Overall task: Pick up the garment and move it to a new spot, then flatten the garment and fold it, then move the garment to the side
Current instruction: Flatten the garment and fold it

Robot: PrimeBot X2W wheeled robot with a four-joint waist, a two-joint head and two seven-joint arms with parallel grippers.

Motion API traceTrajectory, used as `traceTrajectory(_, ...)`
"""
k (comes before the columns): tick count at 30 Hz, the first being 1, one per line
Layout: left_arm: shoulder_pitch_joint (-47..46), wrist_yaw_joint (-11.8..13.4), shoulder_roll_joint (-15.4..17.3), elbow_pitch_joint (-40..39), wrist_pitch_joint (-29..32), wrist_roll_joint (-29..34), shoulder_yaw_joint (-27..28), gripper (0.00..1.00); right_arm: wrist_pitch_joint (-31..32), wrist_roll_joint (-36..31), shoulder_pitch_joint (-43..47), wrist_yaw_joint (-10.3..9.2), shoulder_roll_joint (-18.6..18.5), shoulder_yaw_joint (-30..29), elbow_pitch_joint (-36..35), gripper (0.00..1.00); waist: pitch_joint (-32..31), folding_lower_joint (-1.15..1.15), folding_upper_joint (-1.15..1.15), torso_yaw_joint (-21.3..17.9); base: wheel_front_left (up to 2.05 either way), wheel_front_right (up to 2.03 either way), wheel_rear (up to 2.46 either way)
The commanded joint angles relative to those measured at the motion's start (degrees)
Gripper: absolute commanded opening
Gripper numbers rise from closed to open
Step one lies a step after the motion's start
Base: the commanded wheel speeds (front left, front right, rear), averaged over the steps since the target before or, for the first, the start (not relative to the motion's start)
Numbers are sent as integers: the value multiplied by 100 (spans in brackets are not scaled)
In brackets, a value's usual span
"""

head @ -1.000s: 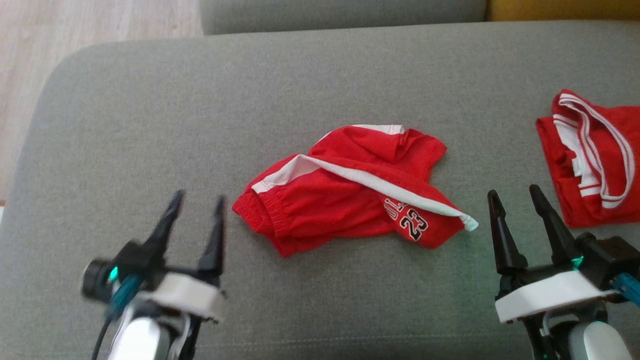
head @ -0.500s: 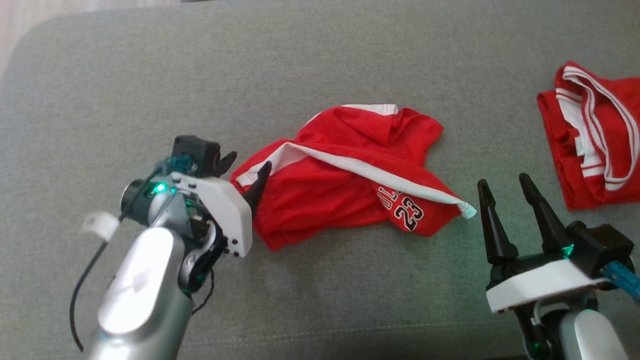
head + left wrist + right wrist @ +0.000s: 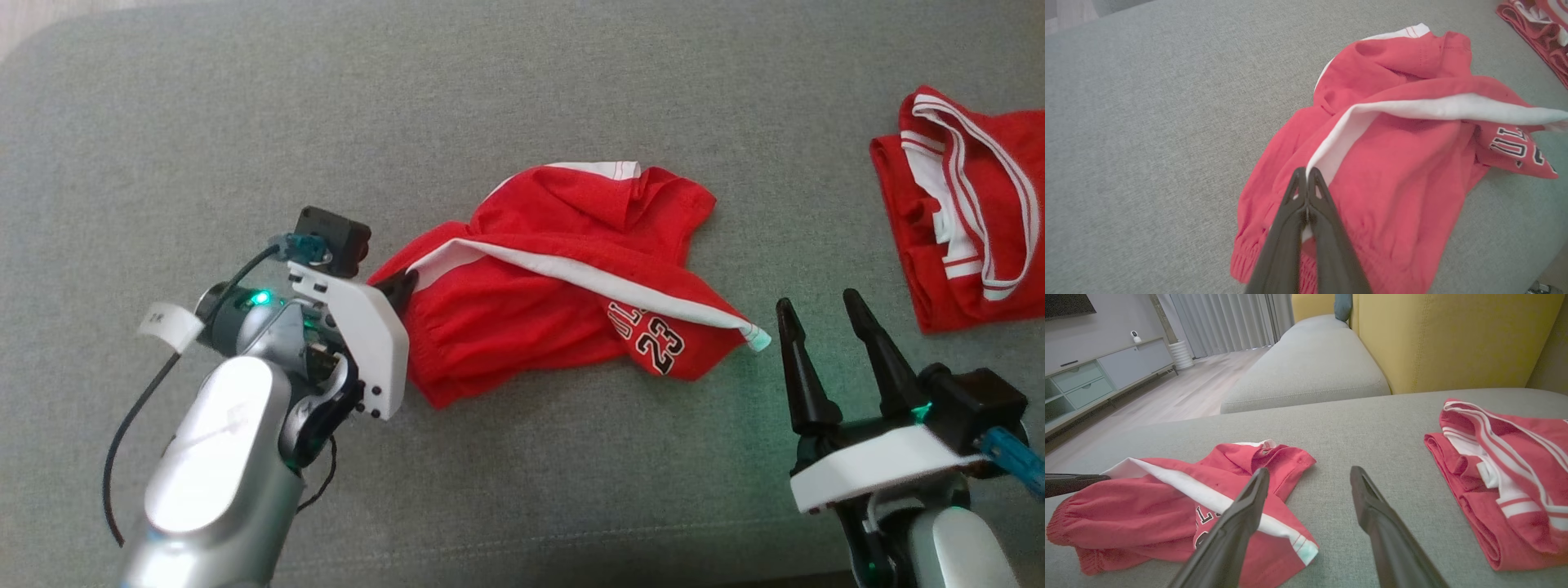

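1. Garment: red shorts lie crumpled in the middle of the grey sofa cushion. The elastic waistband end points to 9 o'clock in the head view and the leg hems to 3 o'clock.
2. A white side stripe runs across the top fold from about 9 to 4 o'clock. The black-and-white "23" print is on the leg at 4 o'clock.
3. Left gripper is at the shorts' 9 o'clock edge with the arm coming in from 7 o'clock. In the left wrist view its fingers are pressed together, pinching the shorts at the end of the white stripe, just above the waistband.
4. Most of the shorts rest on the cushion. I can't tell whether the pinched end is off the fabric.
5. Right gripper is at 4 o'clock of the shorts, just past the stripe's tip and not touching it. Its fingers are spread wide with nothing between them, and the right wrist view shows the stripe's tip and bare cushion through the gap.
6. Second red garment with white striped trim is bunched at 2 o'clock, well apart from the shorts.
7. The right wrist view shows a yellow backrest at 1 o'clock, behind the cushion.
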Motion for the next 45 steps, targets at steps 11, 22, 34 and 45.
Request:
traceTrajectory(11,-206,41,230,-427,22,-14,98,0,357,46,-98,-4,-257,207,416,100,101,0,0,47,0,0,0)
traceTrajectory(22,-263,67,222,-512,-116,-34,48,0,310,171,-660,-4,-408,574,1246,82,228,0,0,165,0,0,0)
traceTrajectory(34,-428,141,314,-1204,-1311,154,191,0,143,151,-1197,-4,-766,297,318,0,-149,0,0,130,0,0,0)
traceTrajectory(45,-920,321,491,-2314,-1740,391,442,0,998,-7,-1900,-4,-1185,-142,-1345,0,-809,0,0,110,0,0,0)
